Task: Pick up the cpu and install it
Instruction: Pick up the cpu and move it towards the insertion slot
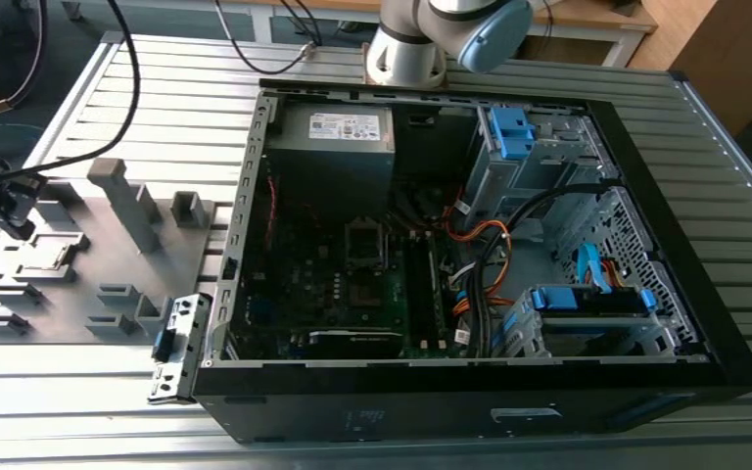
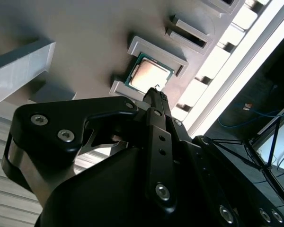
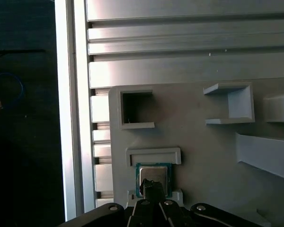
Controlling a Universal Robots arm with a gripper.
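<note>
Nearest your lens in both wrist views: the gripper (image 3: 151, 185) (image 2: 154, 91), fingers pressed together with nothing between them, tip over the cpu (image 3: 160, 172) (image 2: 144, 75). You can't judge contact. The cpu lies flat, metal top up, in a small framed nest on the grey fixture tray (image 3: 199, 142). At the exterior view's left, that tray (image 1: 128, 284) sits on the slatted table (image 1: 154, 88). The open computer case (image 1: 481, 377) lies just beside it to the right.

Slatted metal table (image 1: 180, 108): open computer case (image 1: 481, 406), grey fixture plate (image 1: 115, 269) at exterior view's left, arm base (image 1: 405, 54) behind.
</note>
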